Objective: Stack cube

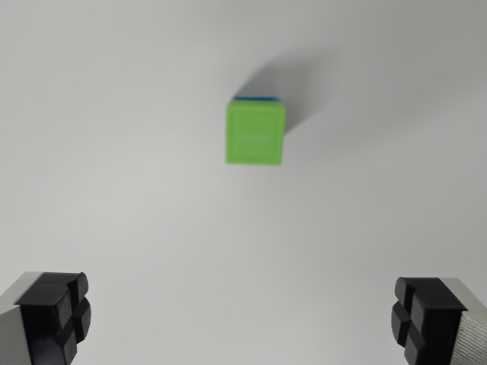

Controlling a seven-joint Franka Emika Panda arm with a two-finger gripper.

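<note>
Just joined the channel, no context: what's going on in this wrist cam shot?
A Franka arm is on a cube-stacking job. The gripper is open and empty, its two fingers far apart at the bottom corners of the wrist view. Below it, a green cube sits on top of a blue cube, of which only a thin edge shows. The pair stands on a plain white table. The stack looks done.

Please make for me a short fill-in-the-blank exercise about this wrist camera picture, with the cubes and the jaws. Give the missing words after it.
1. The green cube sits on top of a ____ cube, of which only a thin edge shows.
2. The gripper has its jaws ____, with nothing between them.
3. The stack rests on a plain ____ surface.
4. The stack's shadow falls toward the wrist view's upper ____.

Missing words: blue; open; white; right
</note>
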